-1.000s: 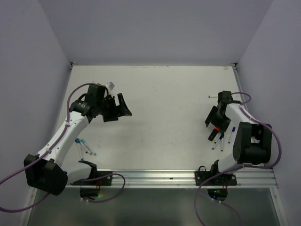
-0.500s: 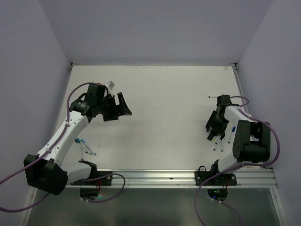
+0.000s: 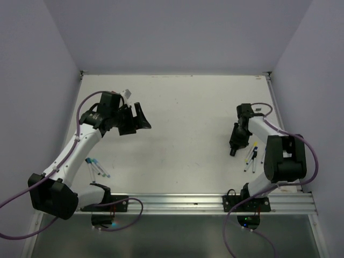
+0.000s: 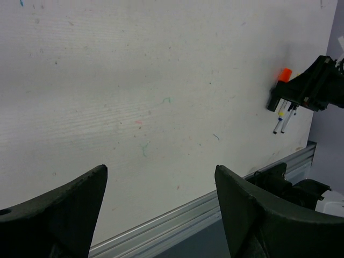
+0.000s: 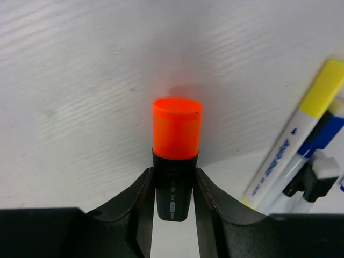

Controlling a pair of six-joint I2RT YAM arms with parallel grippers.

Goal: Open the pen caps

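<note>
My right gripper [image 5: 173, 180] pinches the black marker [image 5: 173, 201] by its barrel, one finger pressed on each side. The orange cap [image 5: 177, 129] is still on, sticking out past my fingertips toward the table [image 5: 80, 80]. Just to its right lie white pens [image 5: 279, 161], one with a yellow cap [image 5: 322, 88], one with a blue cap [image 5: 325, 134]. My right arm is folded back on itself, wrist low. My left gripper [image 4: 160, 180] hangs spread wide above the table, its arm stretched up the left side. Other pens [image 3: 97, 167] lie near its base.
</note>
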